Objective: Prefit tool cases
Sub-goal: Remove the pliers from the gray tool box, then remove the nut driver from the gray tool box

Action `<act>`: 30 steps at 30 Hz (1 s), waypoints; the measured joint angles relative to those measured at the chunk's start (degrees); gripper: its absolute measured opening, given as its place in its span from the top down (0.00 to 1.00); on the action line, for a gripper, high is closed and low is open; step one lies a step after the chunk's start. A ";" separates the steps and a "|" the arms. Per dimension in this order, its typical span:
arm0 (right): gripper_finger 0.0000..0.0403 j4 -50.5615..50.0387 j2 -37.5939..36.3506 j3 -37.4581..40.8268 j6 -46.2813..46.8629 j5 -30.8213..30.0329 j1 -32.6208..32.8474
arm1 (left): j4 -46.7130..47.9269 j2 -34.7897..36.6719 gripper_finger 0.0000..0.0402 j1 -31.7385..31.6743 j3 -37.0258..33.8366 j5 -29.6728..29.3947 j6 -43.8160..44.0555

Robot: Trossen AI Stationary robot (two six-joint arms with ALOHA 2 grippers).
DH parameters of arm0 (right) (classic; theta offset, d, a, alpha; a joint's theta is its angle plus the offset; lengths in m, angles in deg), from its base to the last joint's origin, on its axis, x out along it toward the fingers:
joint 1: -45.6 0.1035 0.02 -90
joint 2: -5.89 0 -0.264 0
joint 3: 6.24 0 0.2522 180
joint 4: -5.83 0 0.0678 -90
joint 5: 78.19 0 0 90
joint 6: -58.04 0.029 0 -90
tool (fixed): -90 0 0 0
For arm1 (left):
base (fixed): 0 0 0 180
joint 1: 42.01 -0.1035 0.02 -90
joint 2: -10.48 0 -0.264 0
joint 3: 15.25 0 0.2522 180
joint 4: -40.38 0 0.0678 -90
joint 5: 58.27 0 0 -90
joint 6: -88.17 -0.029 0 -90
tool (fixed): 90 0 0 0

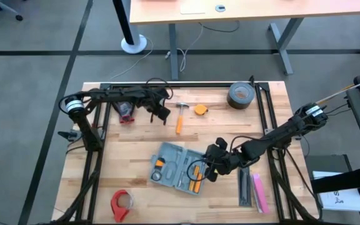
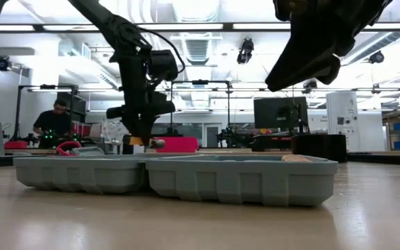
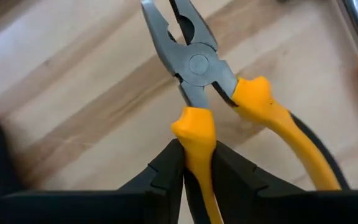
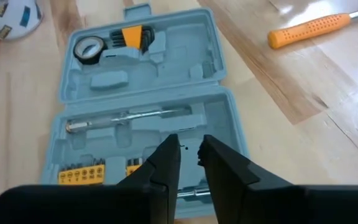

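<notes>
Reaching along the worktop's far edge, the left pincer (image 3: 197,163) is clamping one yellow handle of the pliers (image 3: 194,62). The right pincer (image 4: 188,163), fingers slightly parted and holding nothing, is hovering over the open tool case (image 1: 179,167), lying mid-worktop toward the near edge with screwdriver (image 4: 126,116) and bits (image 4: 81,175) inside.

No text, brand, number or sign can be made out with any certainty. The white-and-blue roll (image 4: 8,17) just beside a corner of the open tool case (image 4: 143,112) carries small dark and yellow marks, too blurred to read. The sheet of paper (image 1: 345,199) off the bench's right edge shows dark print, also unreadable.
</notes>
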State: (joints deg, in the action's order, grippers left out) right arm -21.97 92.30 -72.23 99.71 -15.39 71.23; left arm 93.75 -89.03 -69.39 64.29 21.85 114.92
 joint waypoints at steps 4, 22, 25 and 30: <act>0.88 -0.01 0.00 0.00 1.65 0.00 0.02 | -1.56 -0.02 0.82 -0.29 -0.04 -0.98 -0.79; 0.84 1.38 0.02 0.00 2.31 -0.13 0.63 | -2.53 -0.04 0.57 -0.28 -1.33 -3.31 -0.47; 0.85 1.37 0.02 0.00 2.01 -0.39 0.63 | -2.53 -0.04 0.52 -0.15 -1.36 -1.93 -0.14; 0.87 1.37 0.02 0.00 1.95 -1.33 0.63 | -2.46 -0.04 0.48 1.25 -1.36 4.64 -0.28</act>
State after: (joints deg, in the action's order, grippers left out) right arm -20.59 92.32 -72.23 101.66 -16.72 71.86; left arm 91.29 -89.07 -68.14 62.93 26.49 114.63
